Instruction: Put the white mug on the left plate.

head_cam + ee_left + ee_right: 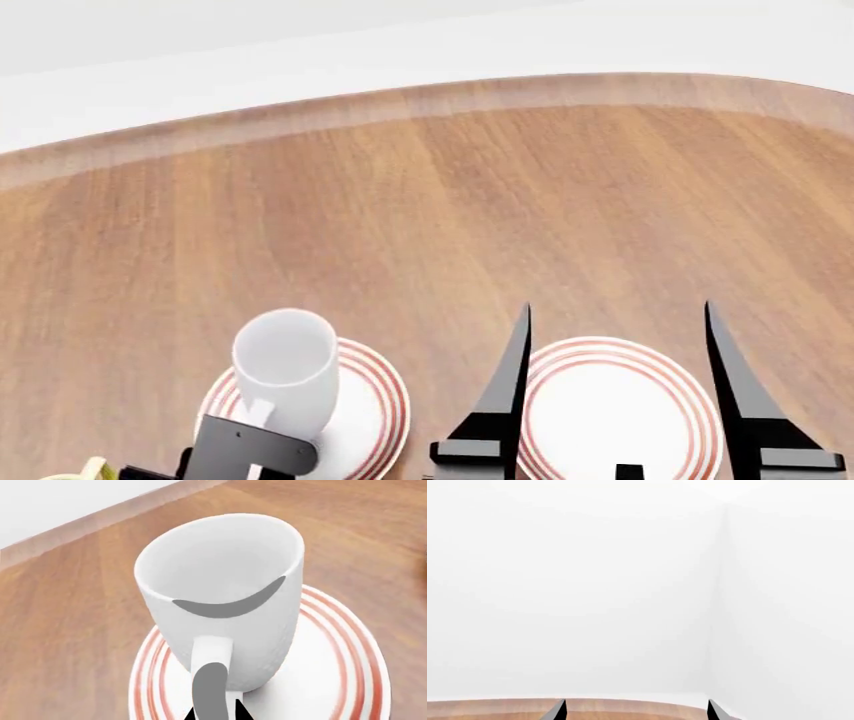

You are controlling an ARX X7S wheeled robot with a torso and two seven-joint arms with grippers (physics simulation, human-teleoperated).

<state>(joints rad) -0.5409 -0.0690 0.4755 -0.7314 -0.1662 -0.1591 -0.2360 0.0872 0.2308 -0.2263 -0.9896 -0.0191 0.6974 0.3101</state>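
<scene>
The white mug (227, 605) stands upright on the left plate (333, 680), toward that plate's near-left part; in the head view the white mug (284, 365) covers the left side of the left plate (374, 400). My left gripper (215, 714) is shut on the mug's loop handle (212, 652), one dark fingertip on each side of it. My right gripper (617, 306) hangs open above the right plate (607, 410), holding nothing. In the right wrist view the right gripper (636, 710) faces the white wall.
The wooden table (441, 200) stretches away to a white wall behind its curved far edge. A yellow bit of another object (94, 468) peeks in at the head view's bottom left corner.
</scene>
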